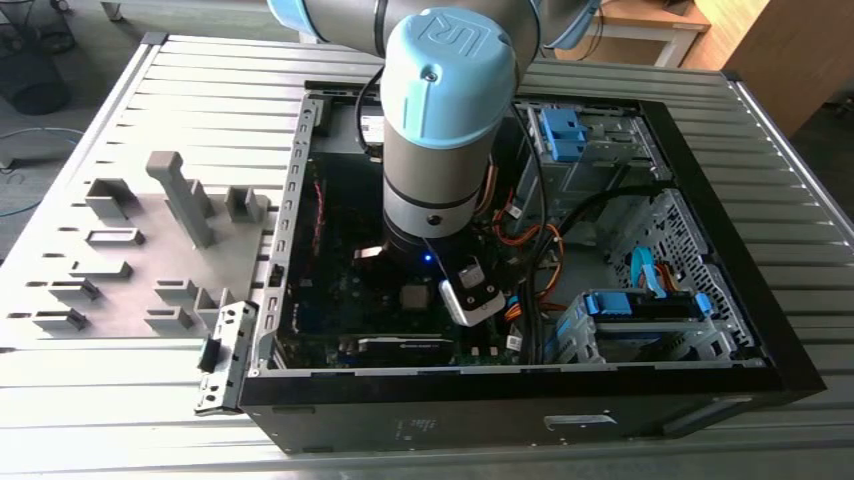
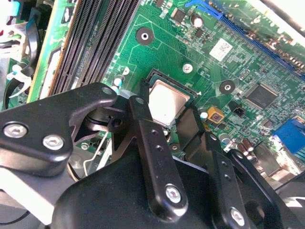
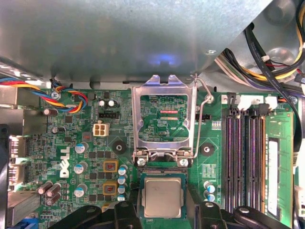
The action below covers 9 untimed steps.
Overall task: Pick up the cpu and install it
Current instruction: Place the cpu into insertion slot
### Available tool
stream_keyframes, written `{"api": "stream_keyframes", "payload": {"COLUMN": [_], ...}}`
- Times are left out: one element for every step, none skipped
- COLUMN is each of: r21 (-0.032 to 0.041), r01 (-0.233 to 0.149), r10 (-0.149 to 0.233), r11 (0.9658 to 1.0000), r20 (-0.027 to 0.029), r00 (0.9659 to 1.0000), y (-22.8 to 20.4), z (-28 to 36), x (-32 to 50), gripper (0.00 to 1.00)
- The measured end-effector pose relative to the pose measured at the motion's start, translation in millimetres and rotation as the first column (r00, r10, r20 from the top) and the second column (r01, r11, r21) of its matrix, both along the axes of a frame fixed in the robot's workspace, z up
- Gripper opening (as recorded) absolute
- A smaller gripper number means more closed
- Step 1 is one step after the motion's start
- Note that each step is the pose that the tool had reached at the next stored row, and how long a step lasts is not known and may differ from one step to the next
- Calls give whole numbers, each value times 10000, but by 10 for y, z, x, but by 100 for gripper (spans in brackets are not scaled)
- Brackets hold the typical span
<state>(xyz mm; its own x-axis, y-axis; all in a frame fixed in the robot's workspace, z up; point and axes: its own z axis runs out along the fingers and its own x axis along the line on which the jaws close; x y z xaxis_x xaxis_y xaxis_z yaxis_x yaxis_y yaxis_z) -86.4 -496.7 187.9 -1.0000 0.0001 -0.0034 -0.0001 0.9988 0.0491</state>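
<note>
The gripper [image 3: 164, 210], jaws apart, flanks the cpu [image 3: 162, 196] lying in its socket [image 3: 163, 174] mid-motherboard [image 3: 86, 143]. Risk: skewed seating would bend pins, and the retention frame [image 3: 164, 82] stands open.

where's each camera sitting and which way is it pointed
Exterior view: off the arm, high up, looking down into the open computer case; the arm stands mid-picture.
First wrist view: on the wrist, facing the motherboard almost square-on; the black tool borders the cpu.
Second wrist view: on the wrist, looking slantwise across the board; the tool's body looms in front.
Shared: both wrist views show the cpu and the memory slots.
</note>
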Motion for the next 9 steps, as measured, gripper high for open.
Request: {"api": "stream_keyframes", "payload": {"r21": [0,-3,-7,-8,-9,-8,-7,-7,-7], "r01": [0,0,0,0,0,0,0,0,0], "r10": [0,0,0,0,0,0,0,0,0], "r11": [10000,10000,10000,10000,10000,10000,10000,10000,10000], "r20": [-1,-2,-4,-5,-5,-4,-4,-4,-3], "r00": [10000,10000,10000,10000,10000,10000,10000,10000,10000], "y": [0,-1,-1,-1,-1,-1,-1,-1,-1], "z": [1,3,5,5,5,6,8,9,10], "x": [0,0,-1,-1,-1,-1,-1,-1,-1], "gripper": [47,47,47,47,47,47,47,47,47]}}
